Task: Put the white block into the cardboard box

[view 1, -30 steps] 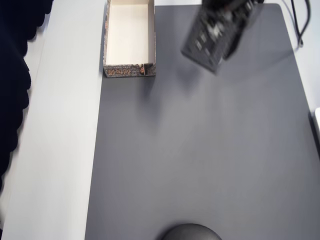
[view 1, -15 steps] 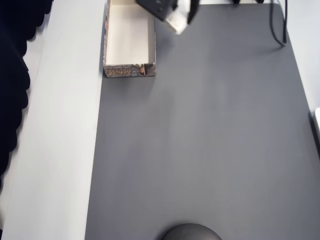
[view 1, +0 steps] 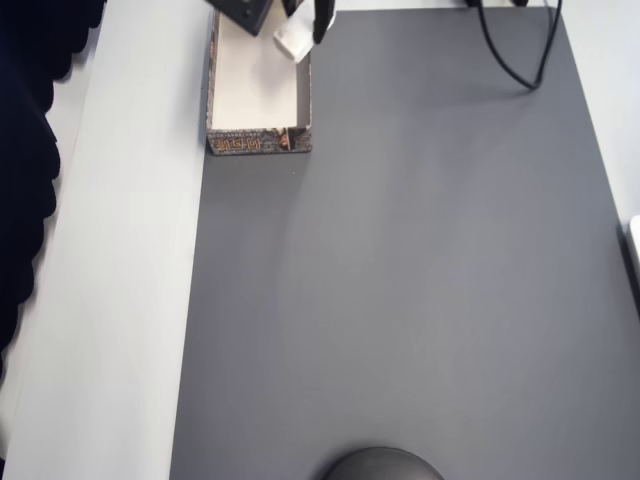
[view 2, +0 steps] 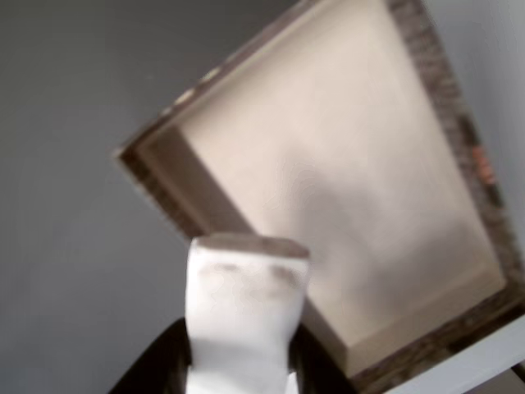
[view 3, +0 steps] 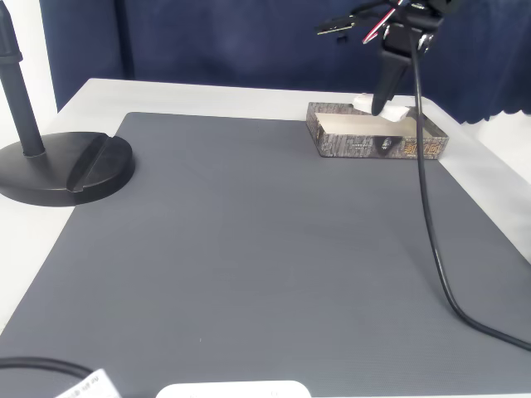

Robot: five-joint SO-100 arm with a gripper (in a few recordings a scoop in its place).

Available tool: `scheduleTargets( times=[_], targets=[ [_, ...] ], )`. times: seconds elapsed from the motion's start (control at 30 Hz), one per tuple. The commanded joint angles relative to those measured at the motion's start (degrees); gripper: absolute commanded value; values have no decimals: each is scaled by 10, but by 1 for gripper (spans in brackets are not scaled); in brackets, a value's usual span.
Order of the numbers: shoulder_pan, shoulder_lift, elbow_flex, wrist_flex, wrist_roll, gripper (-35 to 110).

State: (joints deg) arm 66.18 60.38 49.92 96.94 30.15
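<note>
A small white rectangular block with rounded corners (view 2: 244,316) is seen clamped between the dark fingers (view 2: 156,371) of the gripper (view 2: 238,369) at the bottom centre of the wrist view, with only the upper part of the block standing clear of them. In the overhead view the white block (view 1: 291,40) is held at the top of the frame, over the right wall of the shallow cardboard box with cream interior and brownish patterned outer walls (view 1: 259,142), with the gripper (view 1: 305,25) above it at the frame's upper edge. In the fixed view the block (view 3: 365,103) is seen in the upper right, just above the rim of the box (view 3: 375,146); whether it touches the rim cannot be told.

The box is placed at the upper left corner of the dark grey rectangular mat (view 1: 400,300) in the overhead view, its left wall lying along the mat's left edge, beside the pale bare strip of the tabletop (view 1: 130,300). The cream floor of the box (view 2: 353,189) is shown bare in the wrist view. A wide stretch of mat is left open below and to the right of the box. A black cable (view 3: 431,240) is hung from the arm down across the right side of the mat, and a black round stand base (view 3: 66,170) is set at the left edge in the fixed view, well apart from the box.
</note>
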Motion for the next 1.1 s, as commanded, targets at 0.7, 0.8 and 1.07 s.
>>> scheduleTargets(
  times=[0.7, 0.8, 1.07],
  targets=[
    [69, -151, -221, 14, 59, -2],
    [67, -159, -227, 14, 64, -2],
    [65, -164, -238, 15, 134, -2]
  ],
)
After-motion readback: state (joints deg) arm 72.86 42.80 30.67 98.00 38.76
